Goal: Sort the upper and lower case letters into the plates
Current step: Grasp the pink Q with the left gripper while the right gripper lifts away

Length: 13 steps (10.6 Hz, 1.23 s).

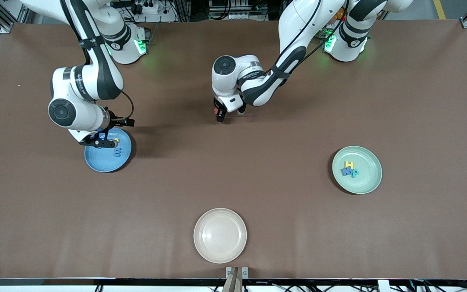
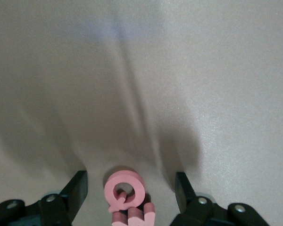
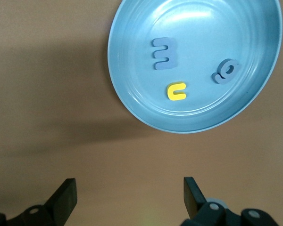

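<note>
The blue plate (image 1: 103, 163) holds a blue m (image 1: 117, 152) and a yellow c (image 1: 116, 141). The right wrist view shows the plate (image 3: 203, 28) with the m (image 3: 164, 53), the c (image 3: 176, 91) and a blue g (image 3: 225, 70). My right gripper (image 1: 100, 142) is open and empty, up over the plate's rim; in its own view (image 3: 129, 195) bare table lies between the fingers. The pale green plate (image 1: 364, 183) holds a yellow H (image 1: 349, 164), a blue M (image 1: 345, 172) and a teal letter (image 1: 355, 173). My left gripper (image 1: 220, 117) is open and low at mid-table, straddling two red letters (image 1: 216, 110): a Q (image 2: 125, 189) and one cut off (image 2: 134, 217).
A cream-white plate (image 1: 220, 254) with nothing in it sits near the front camera's edge at mid-table. Brown table (image 1: 258, 170) stretches between the three plates.
</note>
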{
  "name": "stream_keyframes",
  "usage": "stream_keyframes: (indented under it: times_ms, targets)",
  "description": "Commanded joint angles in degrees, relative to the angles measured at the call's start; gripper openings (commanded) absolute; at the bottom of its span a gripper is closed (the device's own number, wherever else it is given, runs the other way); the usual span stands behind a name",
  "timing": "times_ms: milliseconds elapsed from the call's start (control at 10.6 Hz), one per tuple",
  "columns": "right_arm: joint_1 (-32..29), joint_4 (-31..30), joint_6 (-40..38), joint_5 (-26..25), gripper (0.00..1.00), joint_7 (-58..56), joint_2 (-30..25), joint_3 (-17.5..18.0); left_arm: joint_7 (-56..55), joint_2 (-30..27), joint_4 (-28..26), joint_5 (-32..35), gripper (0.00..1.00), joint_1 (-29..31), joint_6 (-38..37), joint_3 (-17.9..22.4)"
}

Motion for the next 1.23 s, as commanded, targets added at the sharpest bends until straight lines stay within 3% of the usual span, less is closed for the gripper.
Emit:
stream_keyframes:
  times_ms: [0,189,283,472,661,945,1134]
  targets:
    - [0.4,-0.7,0.7,0.5,1.00,1.1,-0.5,-0.1,-2.4,0.1,-0.1,2.2,0.53,-0.7,0.6,0.7]
    - [0.4,-0.7,0.7,0.5,1.00,1.1,-0.3,-0.1,-2.2,0.1,-0.1,3.0,0.09,-0.6,0.6,0.7]
    - [0.4,-0.7,0.7,0.5,1.00,1.1,-0.3,-0.1,-2.2,0.1,-0.2,5.3,0.00,-0.4,0.6,0.7]
    - [0.5,-0.7,1.1,0.6,1.00,1.2,-0.2,-0.1,-0.3,-0.3,-0.2,5.7,0.00,0.7,0.1,0.7]
    - [3.0,-0.7,4.2,5.3,1.00,1.7,1.6,0.0,4.7,-1.8,0.1,5.7,0.00,2.8,-1.9,1.4]
    - [8.5,-0.7,10.8,7.2,1.00,12.3,4.8,0.2,14.8,-5.0,0.9,5.6,0.00,9.2,-6.9,1.2]
    - [12.8,-0.7,12.6,8.3,1.00,20.0,4.7,0.3,27.8,-7.9,1.2,4.7,0.00,14.5,-13.5,0.7]
